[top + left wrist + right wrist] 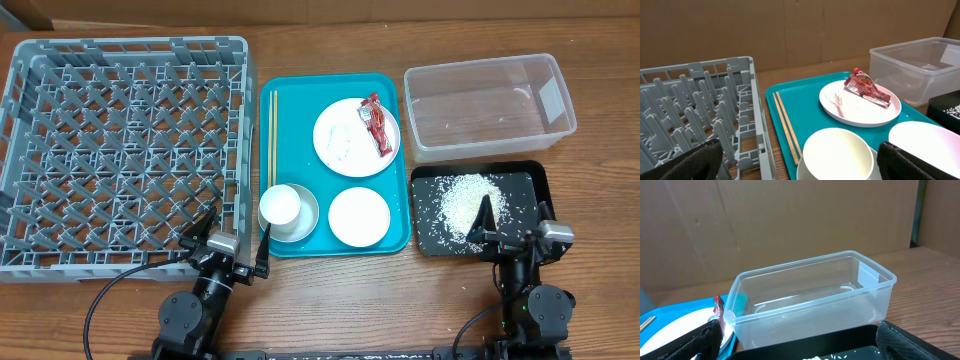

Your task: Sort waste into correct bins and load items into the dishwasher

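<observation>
On the large white plate (352, 150) lie the red wrapper (377, 125) (867, 87) and a small white fork (837, 102). Chopsticks (271, 140), a cup (280, 206) standing in the bowl (306, 218), and a small plate (359, 216) share the teal tray (300, 100). The grey dishwasher rack (120, 150) is at left. The clear tub (490, 105) and the black tray (530, 185) are at right. My left gripper (232, 240) (800, 167) hangs open just short of the cup (837, 152). My right gripper (515, 220) (800, 345) is open over the black tray.
Loose rice (468, 200) is heaped in the black tray. The teal tray sits between the rack and the two bins. Cardboard walls close the back. Bare wooden table (380, 300) runs along the front by both arm bases.
</observation>
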